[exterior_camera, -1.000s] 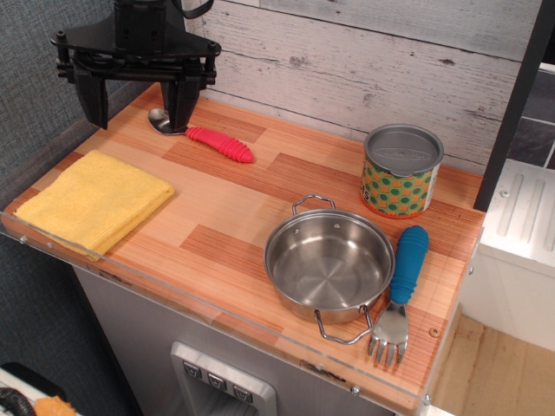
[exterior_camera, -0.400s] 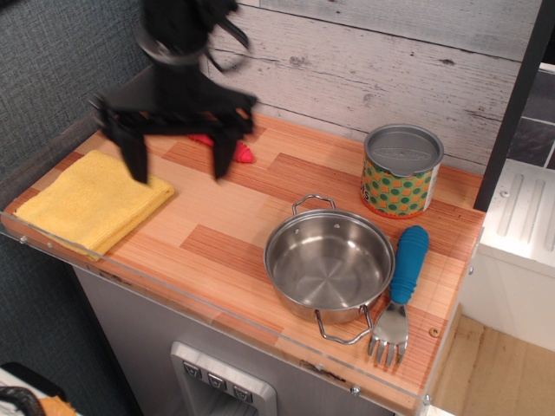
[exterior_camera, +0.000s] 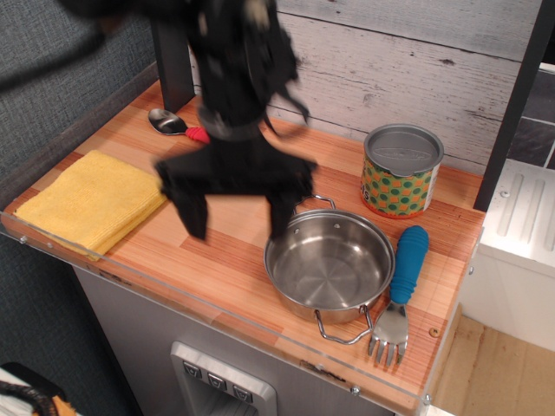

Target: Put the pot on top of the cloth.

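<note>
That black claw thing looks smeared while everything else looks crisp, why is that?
In the observation.image view the gripper is motion-blurred, so it is likely moving fast; the pot, cloth and tin can sit sharp. Soft glare shows inside the pot.

We record one black arm, motion-blurred, reaching down from above, its pincer (exterior_camera: 238,212) pointing downward with both fingers (exterior_camera: 194,208) spread wide apart, holding nothing.

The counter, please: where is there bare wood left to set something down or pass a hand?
Bare wood lies between the cloth and the pot, though the gripper hangs over it, jaws open. More is free along the back wall between the spoon and the can. The right end is crowded: pot, can and fork.
</note>
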Robot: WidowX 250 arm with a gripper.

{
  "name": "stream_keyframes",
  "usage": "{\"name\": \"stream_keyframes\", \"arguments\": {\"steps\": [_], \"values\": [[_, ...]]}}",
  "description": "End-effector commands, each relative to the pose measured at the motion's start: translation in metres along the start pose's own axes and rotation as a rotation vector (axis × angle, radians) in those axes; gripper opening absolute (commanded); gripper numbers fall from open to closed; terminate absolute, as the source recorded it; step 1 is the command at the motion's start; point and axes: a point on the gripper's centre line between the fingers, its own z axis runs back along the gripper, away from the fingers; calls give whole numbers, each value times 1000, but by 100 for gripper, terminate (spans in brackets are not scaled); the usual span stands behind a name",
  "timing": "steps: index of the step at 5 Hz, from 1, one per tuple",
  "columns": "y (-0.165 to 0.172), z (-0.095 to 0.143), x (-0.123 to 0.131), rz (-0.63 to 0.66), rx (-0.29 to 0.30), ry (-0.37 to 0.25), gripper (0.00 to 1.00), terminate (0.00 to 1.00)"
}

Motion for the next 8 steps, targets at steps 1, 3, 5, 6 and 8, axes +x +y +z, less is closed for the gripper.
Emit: {"name": "stream_keyframes", "arguments": {"steps": [1,3,5,6,8], "values": [[-16,-26,-7,-19,-22,-7,100,0],[-12,-55,-7,9,-3,29,100,0],[-3,-54,-3,47,-50,28,0,0],[6,-46,2,72,-80,18,0,0],[17,-27,13,96,-46,44,0,0]]}}
